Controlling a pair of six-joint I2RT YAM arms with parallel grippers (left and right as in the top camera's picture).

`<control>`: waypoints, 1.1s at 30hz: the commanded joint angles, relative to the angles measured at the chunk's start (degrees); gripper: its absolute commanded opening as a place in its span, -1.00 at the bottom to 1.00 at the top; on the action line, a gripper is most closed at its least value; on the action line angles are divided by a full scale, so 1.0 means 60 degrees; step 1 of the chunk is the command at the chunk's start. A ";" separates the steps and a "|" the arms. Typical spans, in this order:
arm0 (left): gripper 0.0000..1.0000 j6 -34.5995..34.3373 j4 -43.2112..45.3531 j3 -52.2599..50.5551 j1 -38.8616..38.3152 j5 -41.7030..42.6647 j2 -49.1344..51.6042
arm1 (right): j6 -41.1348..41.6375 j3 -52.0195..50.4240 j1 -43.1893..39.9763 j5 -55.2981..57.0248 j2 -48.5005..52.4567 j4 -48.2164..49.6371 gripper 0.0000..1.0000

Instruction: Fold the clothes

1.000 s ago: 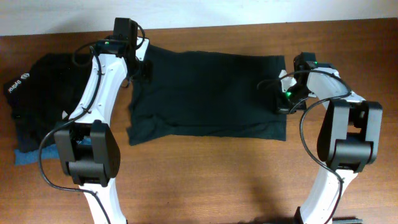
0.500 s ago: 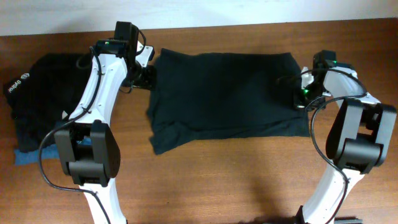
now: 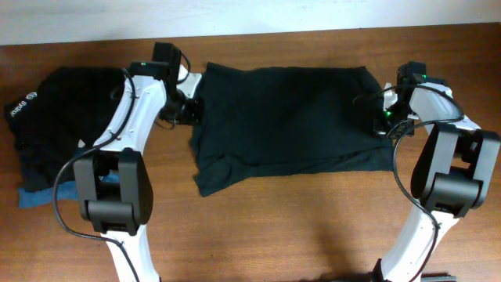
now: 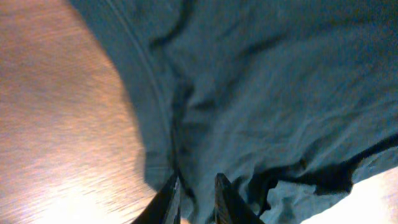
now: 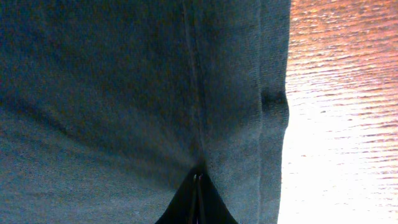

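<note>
A robotics lab bench, it seems: two white-and-black jointed robot arms (image 3: 129, 125) with loose black cables (image 3: 394, 172) stand at a bare brown wooden table (image 3: 297, 235). A plain white wall (image 3: 78, 19) runs beyond the left pincer (image 3: 193, 110), a heap of black cloth garments (image 3: 55, 110) lies outward of it, and a dark flat cotton T-shirt (image 3: 290, 117) lies inward.

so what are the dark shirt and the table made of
The shirt looks like soft knit jersey, likely cotton or a blend, matte and dark: fine knit texture, stitched hem, limp wrinkles. The table looks like wood or wood-look laminate, reddish brown, slightly glossy: streaky grain and glare patches.
</note>
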 commanded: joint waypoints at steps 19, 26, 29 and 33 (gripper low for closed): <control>-0.64 0.0051 0.2422 -0.3424 -0.0040 -0.0200 0.0084 | 0.0087 -0.0149 -0.0171 0.0827 0.0576 -0.0215 -0.92; -0.69 0.0047 0.2404 -0.3475 0.0219 -0.1548 0.0084 | 0.0084 -0.0149 -0.0171 0.0827 0.0576 -0.0226 -0.92; -0.69 0.0044 0.2401 -0.3475 0.0455 -0.1545 0.0084 | 0.0084 -0.0149 -0.0171 0.0827 0.0576 -0.0226 -0.92; -0.69 0.0047 0.2401 -0.3475 0.0747 -0.1537 0.0084 | 0.0084 -0.0149 -0.0178 0.0827 0.0576 -0.0226 -0.92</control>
